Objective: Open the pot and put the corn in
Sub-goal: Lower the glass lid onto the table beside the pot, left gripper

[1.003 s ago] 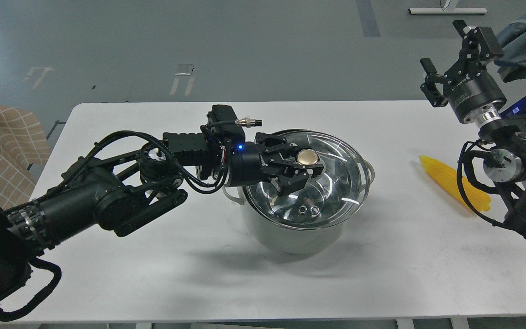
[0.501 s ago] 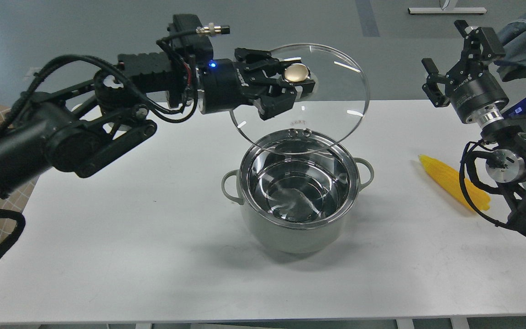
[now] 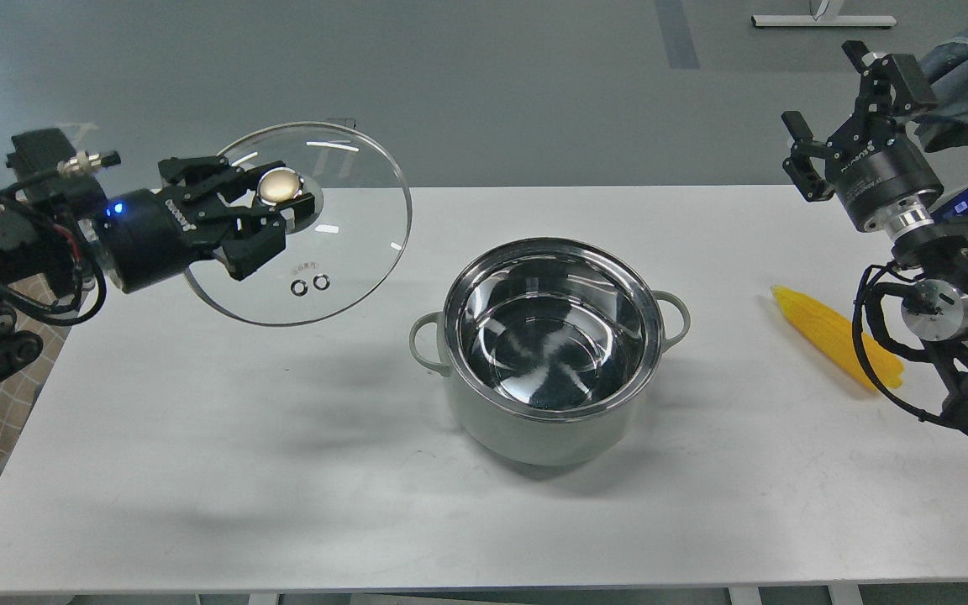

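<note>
Found the left gripper (image 3: 286, 199) in the upper left of the frame, jaws closed most of the way around the brass knob (image 3: 280, 185) of the glass lid (image 3: 349, 227). Saw the lid held tilted in the air above the left part of the table (image 3: 198, 437), well clear of the pot (image 3: 551, 424). Found the pot at the centre of the frame, uncovered, with nothing visible inside the shiny steel. Spotted the corn (image 3: 820, 332) lying on the table at the right of the frame, well apart from the pot and partly hidden behind the right arm's cables. Saw the right gripper (image 3: 824, 88) raised in the upper right corner, jaws spread wide and holding nothing.

Judged the main risk to be the lid: gripped only by a small round knob and hanging at a tilt, so likely to swing or slip out under a quick move, and to crack or roll off the table's left edge if let go from height. Judged a second risk at the corn: tapered and round, so apt to roll or squirt out of a pinch placed off its middle. Also reckoned the right arm's own cables could snag or nudge the cob on the way down to it.
</note>
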Action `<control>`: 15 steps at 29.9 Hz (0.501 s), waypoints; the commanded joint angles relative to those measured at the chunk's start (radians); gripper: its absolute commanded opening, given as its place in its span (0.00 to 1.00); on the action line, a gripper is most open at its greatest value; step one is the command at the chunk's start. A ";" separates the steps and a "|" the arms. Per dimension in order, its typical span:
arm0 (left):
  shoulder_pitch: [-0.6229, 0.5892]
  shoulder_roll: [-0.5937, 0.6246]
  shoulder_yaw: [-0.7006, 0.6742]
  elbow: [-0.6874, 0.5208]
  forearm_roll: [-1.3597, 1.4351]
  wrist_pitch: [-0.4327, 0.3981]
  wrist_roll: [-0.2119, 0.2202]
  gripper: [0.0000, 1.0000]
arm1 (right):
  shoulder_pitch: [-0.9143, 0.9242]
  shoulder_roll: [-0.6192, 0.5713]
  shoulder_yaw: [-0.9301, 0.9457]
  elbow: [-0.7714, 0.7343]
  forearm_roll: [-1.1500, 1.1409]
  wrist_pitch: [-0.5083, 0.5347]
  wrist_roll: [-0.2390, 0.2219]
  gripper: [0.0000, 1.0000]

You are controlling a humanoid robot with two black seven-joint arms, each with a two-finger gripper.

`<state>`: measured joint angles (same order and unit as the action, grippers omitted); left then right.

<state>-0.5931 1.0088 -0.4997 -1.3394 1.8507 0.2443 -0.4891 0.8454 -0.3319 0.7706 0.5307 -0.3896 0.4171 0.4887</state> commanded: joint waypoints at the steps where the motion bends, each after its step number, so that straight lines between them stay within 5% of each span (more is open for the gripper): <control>1: 0.096 -0.024 -0.007 0.054 -0.008 0.081 0.000 0.00 | -0.006 0.002 -0.016 0.000 -0.002 0.000 0.000 0.99; 7: 0.174 -0.128 0.010 0.259 -0.008 0.240 0.000 0.00 | -0.012 0.001 -0.024 0.002 -0.005 0.000 0.000 0.99; 15: 0.234 -0.206 0.021 0.373 -0.011 0.244 0.000 0.00 | -0.014 0.001 -0.024 0.002 -0.005 0.000 0.000 0.99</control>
<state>-0.3763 0.8193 -0.4790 -0.9922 1.8397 0.4873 -0.4885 0.8315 -0.3312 0.7467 0.5324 -0.3943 0.4174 0.4887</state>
